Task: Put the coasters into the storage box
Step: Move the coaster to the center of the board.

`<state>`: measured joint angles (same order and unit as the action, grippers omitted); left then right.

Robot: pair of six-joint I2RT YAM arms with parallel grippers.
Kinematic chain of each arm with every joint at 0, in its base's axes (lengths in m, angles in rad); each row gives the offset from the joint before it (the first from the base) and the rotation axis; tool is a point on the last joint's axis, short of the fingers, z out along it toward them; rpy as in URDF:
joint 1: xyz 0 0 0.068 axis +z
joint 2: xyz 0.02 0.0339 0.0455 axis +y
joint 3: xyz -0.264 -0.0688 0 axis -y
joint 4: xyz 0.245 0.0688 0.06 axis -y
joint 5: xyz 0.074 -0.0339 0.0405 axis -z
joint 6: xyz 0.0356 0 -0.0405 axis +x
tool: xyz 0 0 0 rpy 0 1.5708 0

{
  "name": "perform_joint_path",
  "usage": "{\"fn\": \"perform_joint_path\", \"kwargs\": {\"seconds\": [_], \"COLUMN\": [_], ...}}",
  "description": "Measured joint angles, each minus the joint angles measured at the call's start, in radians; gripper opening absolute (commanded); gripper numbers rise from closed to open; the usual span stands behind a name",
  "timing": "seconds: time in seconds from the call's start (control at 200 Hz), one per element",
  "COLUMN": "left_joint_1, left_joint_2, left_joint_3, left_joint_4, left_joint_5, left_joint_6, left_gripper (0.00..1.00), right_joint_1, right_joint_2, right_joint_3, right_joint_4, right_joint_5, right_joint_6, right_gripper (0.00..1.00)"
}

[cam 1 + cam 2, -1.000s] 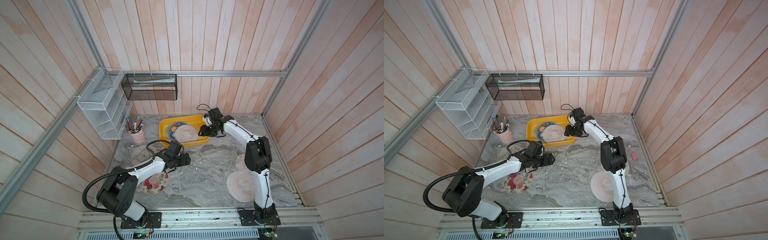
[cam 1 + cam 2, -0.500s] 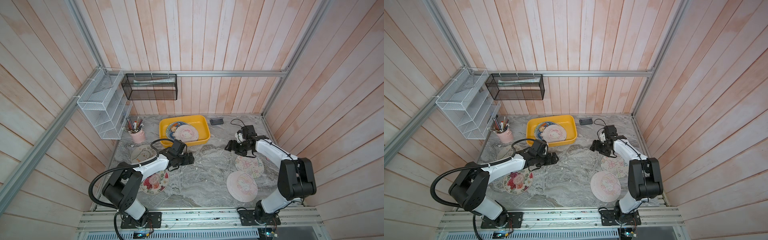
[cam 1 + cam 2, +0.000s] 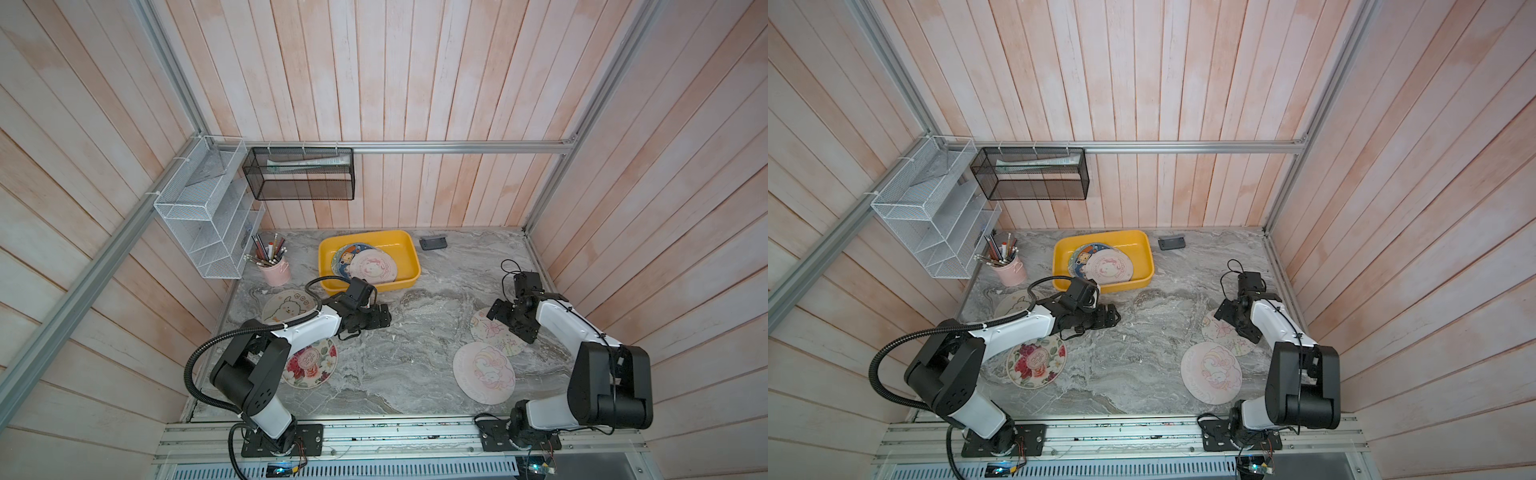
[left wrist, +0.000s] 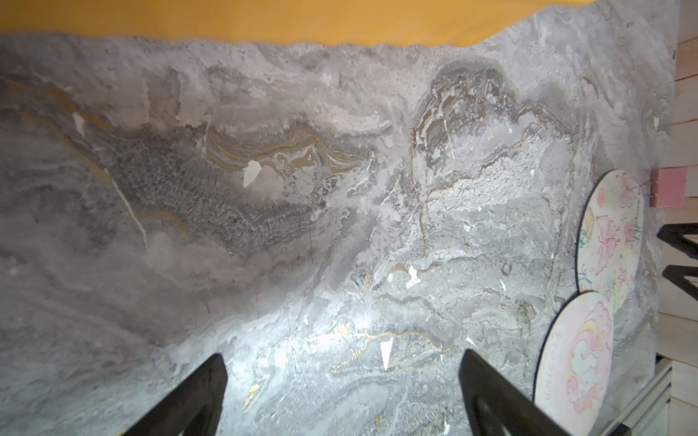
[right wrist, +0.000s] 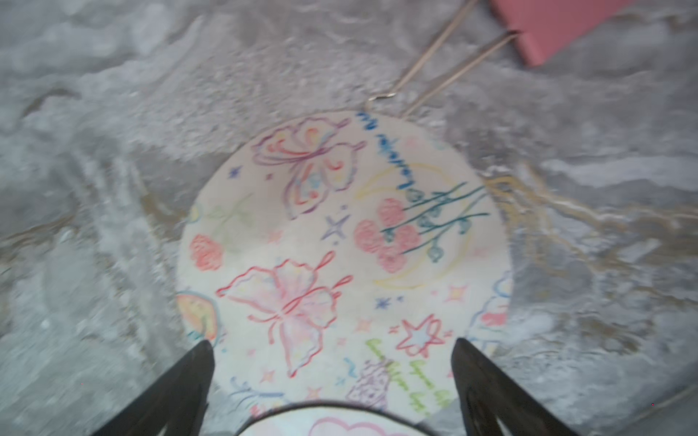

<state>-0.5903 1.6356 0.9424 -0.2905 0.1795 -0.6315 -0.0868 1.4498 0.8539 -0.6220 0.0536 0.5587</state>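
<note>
The yellow storage box stands at the back middle with a dark blue coaster and a pink one lying in it. On the marble lie a cream alpaca coaster, a floral coaster, a butterfly coaster and a pink unicorn coaster that overlaps it. My left gripper is open over bare marble in front of the box. My right gripper is open just above the butterfly coaster, its fingers astride it, holding nothing.
A pink pen cup stands left of the box, below a white wire rack and a black mesh basket on the walls. A small dark device lies right of the box. A pink binder clip lies beyond the butterfly coaster.
My right arm swung from the box's right end to the table's right side and came down over the butterfly coaster, jaws opening wide. The left gripper edged right.
</note>
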Motion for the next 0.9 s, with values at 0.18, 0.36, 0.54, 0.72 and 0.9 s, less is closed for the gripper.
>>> {"fn": "perform_joint_path", "kwargs": {"seconds": [0.18,0.36,0.54,0.72,0.9], "left_joint_1": [-0.001,-0.001,-0.001,-0.002,-0.002], "left_joint_2": [0.001,0.001,0.001,0.001,0.002], "left_joint_3": [0.000,0.000,0.000,0.000,0.000], "left_joint_4": [-0.001,-0.003,-0.005,-0.005,-0.005], "left_joint_5": [-0.001,-0.001,-0.001,-0.001,-0.001], "left_joint_6": [0.000,0.003,0.003,0.003,0.003], "left_gripper": [0.97,0.97,0.97,0.97,0.97], "right_joint_1": [-0.119,-0.211,-0.226,-0.229,-0.187], "right_joint_2": [0.025,0.043,0.065,0.058,0.057], "right_joint_3": [-0.032,-0.053,-0.069,-0.076,-0.088], "right_joint_4": [0.008,0.051,0.107,0.178,0.257], "right_joint_5": [0.073,0.061,-0.040,-0.147,-0.233], "right_joint_6": [0.014,-0.006,-0.043,-0.068,-0.070], "right_gripper": [0.98,0.98,0.98,0.98,0.98]}}
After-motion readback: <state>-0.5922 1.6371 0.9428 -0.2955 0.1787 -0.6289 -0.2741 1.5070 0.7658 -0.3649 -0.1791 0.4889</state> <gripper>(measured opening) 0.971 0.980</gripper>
